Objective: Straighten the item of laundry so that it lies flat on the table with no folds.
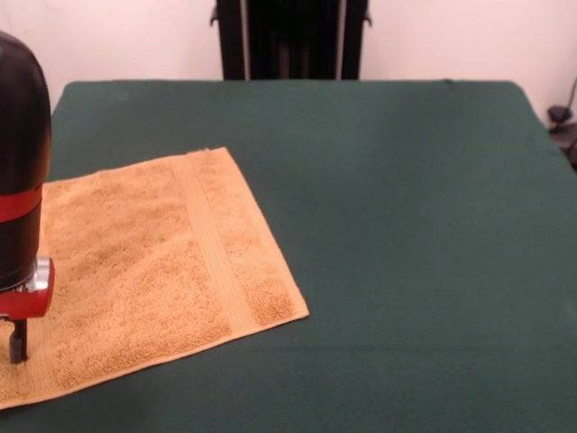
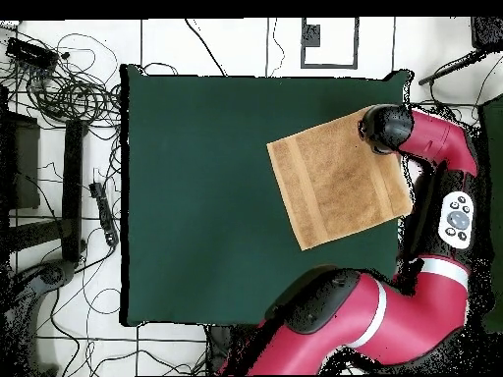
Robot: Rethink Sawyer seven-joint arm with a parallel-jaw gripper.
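Observation:
The orange-tan towel lies spread out at the left of the green table in the front view, with one band stripe running along its right side. No fold shows on the part I can see; its left part is cut off by the picture's edge and by the arm. My gripper hangs from the black and red wrist at the far left, low over the towel's near left part, touching or almost touching it. In the overhead view the towel lies near the table's right edge, and the arm's black end covers one corner.
The red arm curls round the table's right side and bottom corner in the overhead view. Cables and stands lie on the floor to the left of the table. The black pedestal stands behind the far edge.

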